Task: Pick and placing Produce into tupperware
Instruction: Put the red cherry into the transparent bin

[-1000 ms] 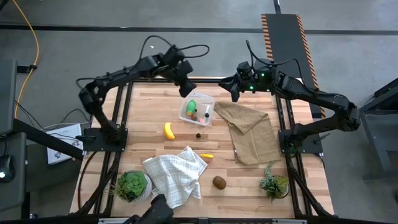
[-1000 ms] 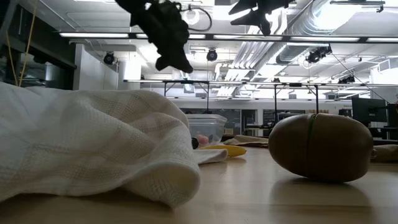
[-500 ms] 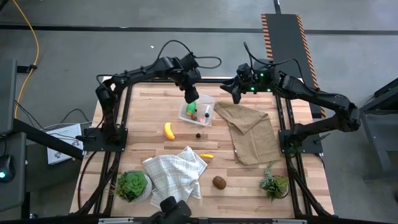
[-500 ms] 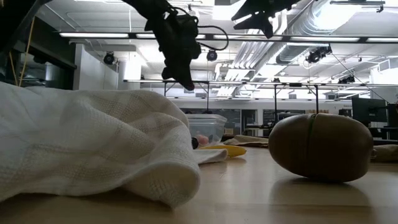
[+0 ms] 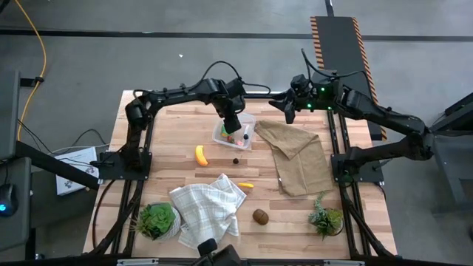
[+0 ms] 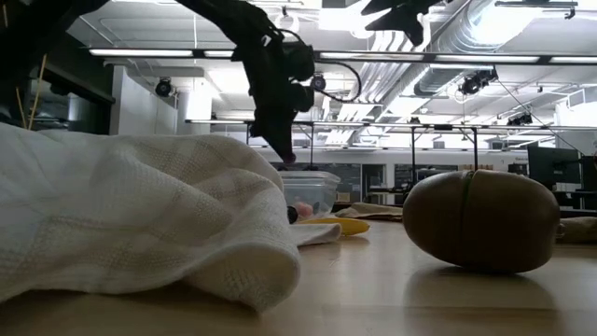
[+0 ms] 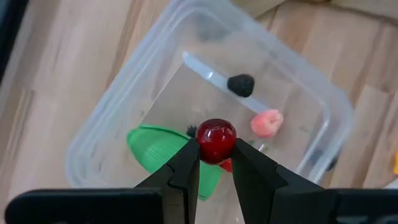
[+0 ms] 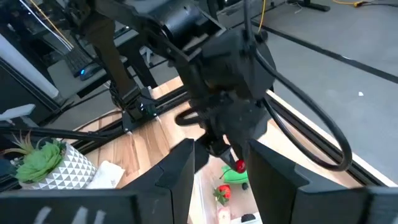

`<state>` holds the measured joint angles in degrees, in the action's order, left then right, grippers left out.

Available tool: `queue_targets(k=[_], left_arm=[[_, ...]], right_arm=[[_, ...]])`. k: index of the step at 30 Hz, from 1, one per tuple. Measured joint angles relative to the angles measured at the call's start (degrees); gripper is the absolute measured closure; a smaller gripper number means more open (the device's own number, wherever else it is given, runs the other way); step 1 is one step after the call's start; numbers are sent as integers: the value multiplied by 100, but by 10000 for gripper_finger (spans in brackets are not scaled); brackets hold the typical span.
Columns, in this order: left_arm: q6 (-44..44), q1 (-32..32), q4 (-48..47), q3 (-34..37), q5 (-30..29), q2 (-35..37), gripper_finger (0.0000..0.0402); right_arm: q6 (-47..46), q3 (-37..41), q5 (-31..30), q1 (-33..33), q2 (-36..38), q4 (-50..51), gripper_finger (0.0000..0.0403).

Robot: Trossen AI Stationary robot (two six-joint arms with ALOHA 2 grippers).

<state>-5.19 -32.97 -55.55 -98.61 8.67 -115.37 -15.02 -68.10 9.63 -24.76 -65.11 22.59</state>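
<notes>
While hovering over tupperware (image 7: 124, 118) | left fingers (image 7: 186, 165) pinch red berry (image 7: 216, 140) | right fingers (image 8: 180, 168) apart, empty

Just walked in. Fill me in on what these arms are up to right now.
The left gripper hangs over the clear tupperware, jaws shut on a small red berry. A green piece, a pink piece and a dark berry already lie in the tupperware. The right gripper waits in the air at the table's far edge, holding nothing. On the table lie a banana, a small yellow piece and a kiwi.
</notes>
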Motion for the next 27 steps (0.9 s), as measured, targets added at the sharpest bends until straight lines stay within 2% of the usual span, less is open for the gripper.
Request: queue_targets(k=[14,27], left_arm=[[302,0,680,2,-79,-302,325],[496,33,861,4,-97,-485,325]], right_arm=[[-159,0,-7,4,227,372,269],[-30,0,-5,5,224,508,269]])
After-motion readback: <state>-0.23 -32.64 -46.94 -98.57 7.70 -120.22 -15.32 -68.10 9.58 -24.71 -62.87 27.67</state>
